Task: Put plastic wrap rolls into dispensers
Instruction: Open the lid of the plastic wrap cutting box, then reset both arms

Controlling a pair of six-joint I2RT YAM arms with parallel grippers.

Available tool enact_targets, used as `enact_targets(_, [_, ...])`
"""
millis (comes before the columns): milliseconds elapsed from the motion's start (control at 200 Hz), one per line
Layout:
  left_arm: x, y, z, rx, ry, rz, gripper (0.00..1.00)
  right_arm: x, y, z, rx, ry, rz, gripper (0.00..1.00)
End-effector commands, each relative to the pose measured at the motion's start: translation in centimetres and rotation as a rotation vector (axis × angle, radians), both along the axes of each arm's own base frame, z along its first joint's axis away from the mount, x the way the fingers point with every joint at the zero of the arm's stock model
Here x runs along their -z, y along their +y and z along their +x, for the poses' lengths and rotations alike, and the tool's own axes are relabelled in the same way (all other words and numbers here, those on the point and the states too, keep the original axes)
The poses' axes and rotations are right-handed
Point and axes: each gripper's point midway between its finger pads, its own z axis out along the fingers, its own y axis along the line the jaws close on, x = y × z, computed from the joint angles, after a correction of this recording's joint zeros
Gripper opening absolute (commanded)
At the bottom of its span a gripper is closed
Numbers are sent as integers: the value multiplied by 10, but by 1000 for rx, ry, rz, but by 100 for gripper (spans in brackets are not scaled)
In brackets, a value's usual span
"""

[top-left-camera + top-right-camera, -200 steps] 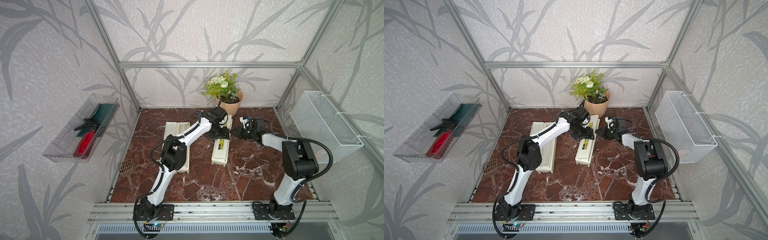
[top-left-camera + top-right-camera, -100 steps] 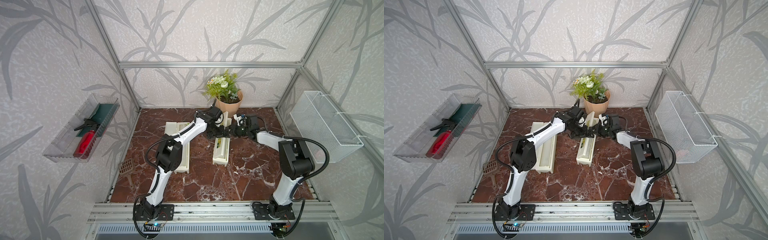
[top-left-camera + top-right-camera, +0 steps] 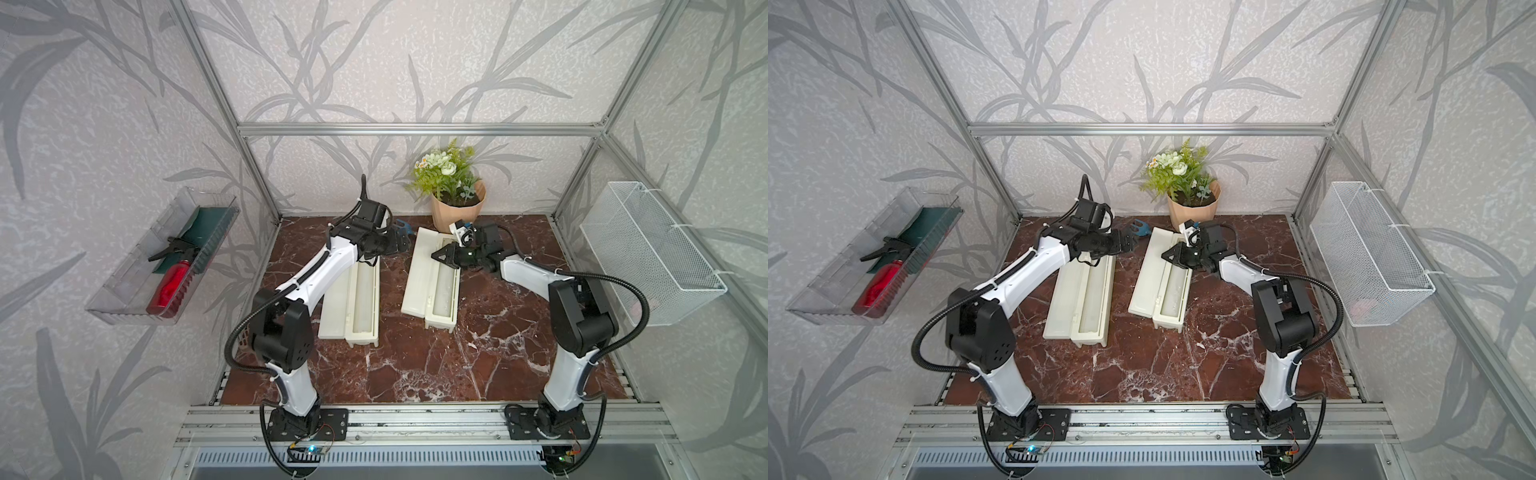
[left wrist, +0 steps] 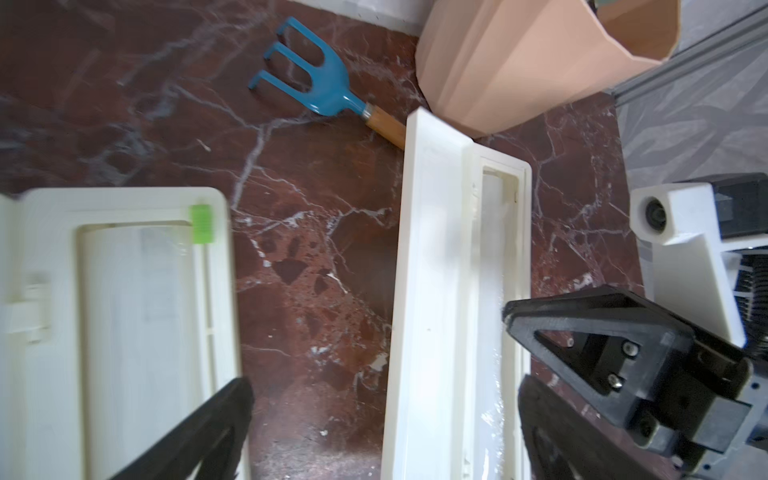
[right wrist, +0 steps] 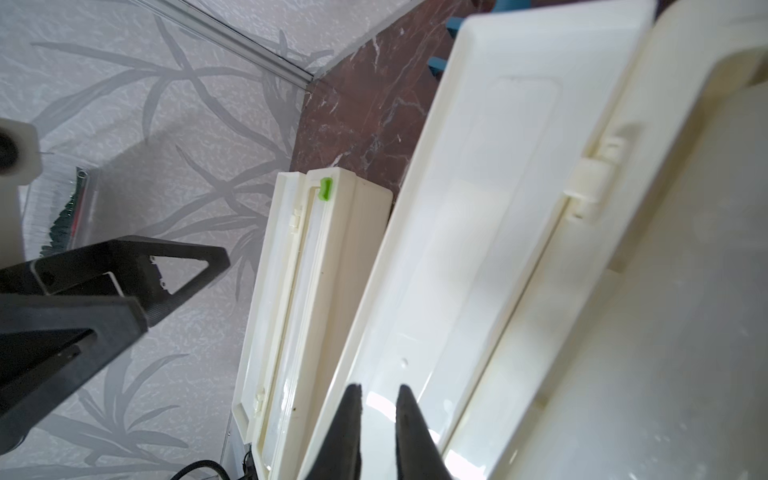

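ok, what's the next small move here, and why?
Probably draw the right gripper, shut and empty over the right dispenser's lid, back away from the dispenser, leaving that lid open. The right and left troughs still seem empty, with no roll put in yet; both lids lie flat open; the left gripper is open, holding nothing.

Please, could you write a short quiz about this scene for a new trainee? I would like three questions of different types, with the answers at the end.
1. True or false: the dispenser by the left arm and the dispenser by the right arm both lie with their lids open.
2. What lies on the table near the flower pot? A) a blue hand fork B) scissors C) a spoon
3. Which one is shut: the left claw or the right claw?
Key: 1 true; 2 A; 3 the right claw.
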Motion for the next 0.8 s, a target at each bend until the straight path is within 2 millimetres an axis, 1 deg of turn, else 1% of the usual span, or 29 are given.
enact_targets(0, [-11,52,11,-111,-151,108,99,-11,-11,5,14,-63,-63,20])
enact_targets(95, [-4,92,5,-188,-178,107,100,-8,-7,12,0,-43,-65,20])
enact_targets(100, [-8,94,5,-194,-189,105,100,-8,-7,13,0,-43,-65,20])
enact_targets(150, [-5,115,0,-241,-198,118,99,-8,-7,13,-1,-45,-65,20])
enact_targets(235, [-3,146,-11,-295,-230,165,99,-24,-15,14,19,-130,-83,20])
enact_targets(275, [0,162,-17,-327,-246,220,99,-32,-25,14,40,-180,-119,25])
enact_targets(315, [4,178,-24,-365,-262,295,99,-39,-39,12,61,-233,-173,38])
enact_targets(320, [6,180,-25,-371,-262,306,99,-38,-41,12,63,-238,-181,43])
enact_targets(325, [6,183,-27,-378,-263,316,100,-40,-42,12,65,-246,-188,52])
enact_targets(330, [7,185,-27,-384,-265,325,99,-41,-45,12,69,-252,-196,66])
enact_targets(335, [5,187,-28,-394,-271,334,99,-42,-47,11,70,-261,-206,83])
enact_targets(340, [5,189,-29,-401,-275,342,100,-42,-48,11,70,-267,-214,92])
enact_targets(350, [8,193,-31,-411,-274,360,99,-44,-52,10,70,-280,-225,100])
enact_targets(365, [10,198,-34,-419,-282,381,99,-41,-58,10,73,-296,-254,99])
enact_targets(375, [12,200,-36,-421,-289,395,99,-49,-64,9,82,-326,-265,99])
enact_targets(395, [14,203,-39,-422,-308,417,99,-54,-73,7,91,-362,-295,99])
enact_targets(425, [14,207,-42,-419,-348,443,100,-56,-85,4,106,-408,-343,99])
enact_targets(440, [20,208,-46,-415,-352,457,99,-56,-94,3,121,-428,-375,99])
enact_targets(445, [18,209,-46,-420,-366,459,99,-56,-96,2,123,-435,-383,99])
enact_targets(455, [20,211,-48,-426,-377,467,99,-56,-103,3,138,-450,-405,99])
enact_targets(520, [27,225,-59,-496,-442,499,99,-48,-140,-3,226,-496,-531,99])
enact_targets(575, [37,236,-66,-549,-481,525,99,-38,-171,-10,298,-497,-591,99])
enact_targets(660, [46,228,-56,-470,-553,538,99,-14,-209,-20,374,-461,-599,99])
enact_targets(690, [53,226,-52,-431,-522,569,100,-6,-220,-22,406,-463,-609,99])
enact_targets(740, [58,228,-41,-410,-500,602,99,6,-227,-25,419,-505,-642,99])
enact_targets(755, [59,228,-37,-404,-501,609,99,5,-229,-24,423,-535,-654,99])
enact_targets(760, [60,229,-36,-403,-497,612,100,9,-228,-26,418,-529,-660,99])
enact_targets(765, [62,230,-36,-401,-488,614,99,7,-229,-24,424,-548,-661,99])
enact_targets(795, [69,230,-32,-383,-418,611,100,10,-230,-24,430,-584,-675,99])
